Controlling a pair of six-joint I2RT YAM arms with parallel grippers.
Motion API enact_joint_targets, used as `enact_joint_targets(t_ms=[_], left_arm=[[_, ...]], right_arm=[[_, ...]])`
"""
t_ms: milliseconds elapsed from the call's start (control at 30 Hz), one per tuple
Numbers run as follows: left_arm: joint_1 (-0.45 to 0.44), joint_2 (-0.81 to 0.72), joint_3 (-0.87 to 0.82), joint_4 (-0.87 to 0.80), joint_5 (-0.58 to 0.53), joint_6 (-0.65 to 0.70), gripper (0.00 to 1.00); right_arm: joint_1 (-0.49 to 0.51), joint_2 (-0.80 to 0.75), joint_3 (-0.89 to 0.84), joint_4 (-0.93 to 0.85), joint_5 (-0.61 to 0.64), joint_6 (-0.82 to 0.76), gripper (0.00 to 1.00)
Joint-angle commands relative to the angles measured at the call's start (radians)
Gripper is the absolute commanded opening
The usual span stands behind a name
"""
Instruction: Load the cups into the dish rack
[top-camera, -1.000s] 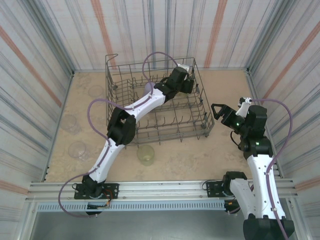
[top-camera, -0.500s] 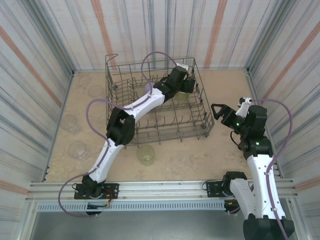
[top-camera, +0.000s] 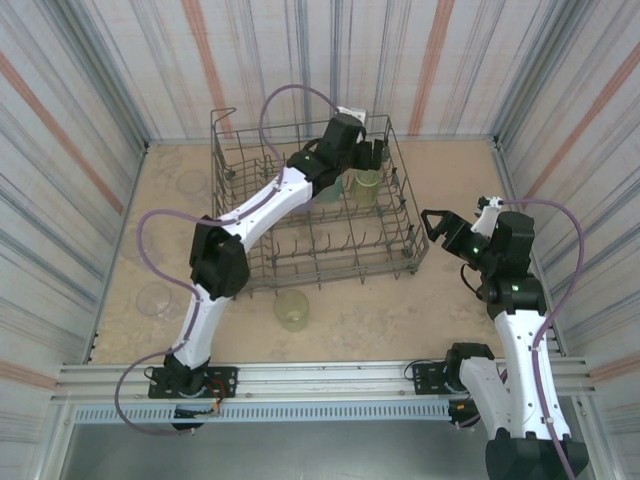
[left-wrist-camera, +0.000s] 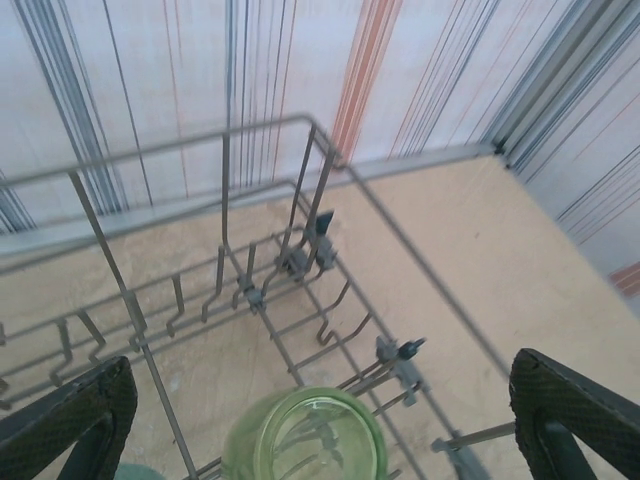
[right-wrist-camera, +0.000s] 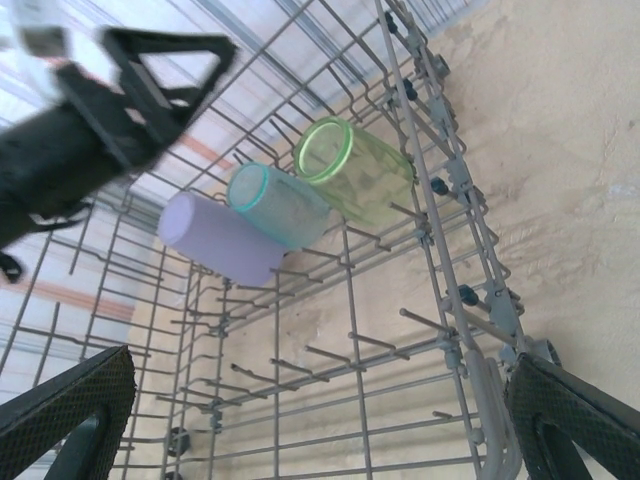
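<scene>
Cup in yellow-green sits mouth-down in the dish rack's far right corner, right under the released left claw. Loose yellow-green cup stands on the desk off the rack's near edge; right claw's open too.

Dish rack near rows open (cups behind).
</scene>
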Motion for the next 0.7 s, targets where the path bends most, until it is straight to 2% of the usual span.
enact_joint_targets(t_ms=[0,333,667], left_arm=[[0.006,-0.123,-0.032,-0.023,-0.014,-0.012,0.99],[0.005,-0.275,-0.087,-0.226,-0.025,-0.015,0.99],[0.004,-0.538,-0.349,-0.287,-0.034,-0.065,0.99]], right_arm=[[-0.006,-0.014,0.035,-0.051,-0.017,0.023,0.99],[-0.005,-0.042,0.032,-0.097,-0.023,0.035,0.99],[0.018,-0.043,0.016,-0.160,0.003,0.072,0.99]])
